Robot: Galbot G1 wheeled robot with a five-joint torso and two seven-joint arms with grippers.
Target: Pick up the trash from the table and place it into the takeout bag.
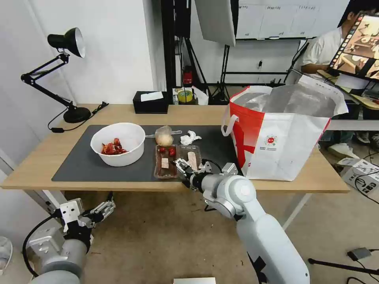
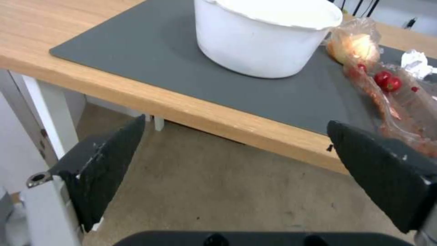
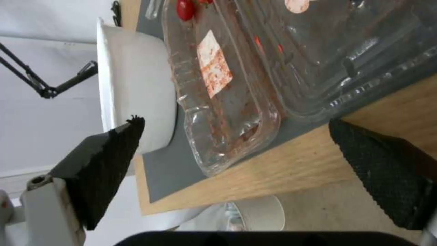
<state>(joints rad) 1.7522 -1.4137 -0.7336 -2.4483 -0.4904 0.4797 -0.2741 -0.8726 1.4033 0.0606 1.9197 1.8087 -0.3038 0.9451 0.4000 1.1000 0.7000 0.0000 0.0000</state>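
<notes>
On the long light-wood table point(image 1: 47, 157) lies a dark grey mat point(image 1: 83, 165), and at its right end stands the takeout bag point(image 1: 284, 134), upright with its mouth open and foil lining showing. Left on the mat sits the white bowl point(image 1: 117, 144) with red shells inside. Just right of it, at the mat's near edge, lies the clear clamshell tray point(image 1: 177, 161), opened flat, smeared red, with two small red pieces at its far end. Beyond the tray rest the clear bag with a yellowish lump point(image 1: 164, 136) and, beside it on the right, the crumpled tissue point(image 1: 189, 138). Against the far edge sit a black tissue box point(image 1: 150, 102) and a desk lamp point(image 1: 67, 75). At the tray's near edge, the right gripper point(image 1: 182, 165) has its jaws spread wide, holding nothing. In front of the table's near-left edge the left gripper point(image 1: 103, 209) is held, likewise spread and empty.
</notes>
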